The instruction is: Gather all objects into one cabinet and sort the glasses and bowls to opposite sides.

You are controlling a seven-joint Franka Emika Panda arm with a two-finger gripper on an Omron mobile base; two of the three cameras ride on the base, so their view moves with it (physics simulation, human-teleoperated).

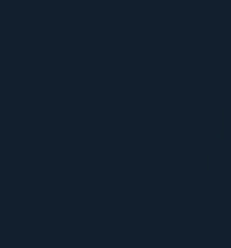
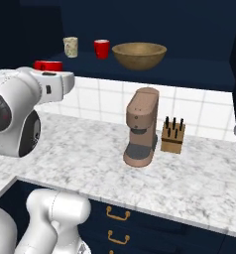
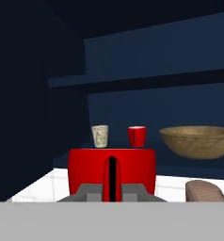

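Observation:
My gripper (image 3: 112,190) is shut on a glossy red cup (image 3: 85,167), which stands large and close in the hand view. In the right base view that red cup (image 2: 48,65) sits above my white hand, at the left end of the dark navy cabinet (image 2: 189,69), about level with its floor. Inside the cabinet stand a beige mottled cup (image 2: 70,46), a second red cup (image 2: 101,48) to its right, and the wide brown wooden bowl (image 2: 139,54) further right. Past the held cup, the hand view shows the beige cup (image 3: 100,136), the red cup (image 3: 137,136), the bowl (image 3: 198,141) and the inner shelf (image 3: 156,80) above them.
Below the cabinet, a brown coffee machine (image 2: 141,126) and a wooden knife block (image 2: 172,135) stand on the marble counter (image 2: 80,154) against white wall tiles. Navy drawers with brass pulls (image 2: 117,214) run under the counter. The coffee machine's top (image 3: 205,190) shows low in the hand view.

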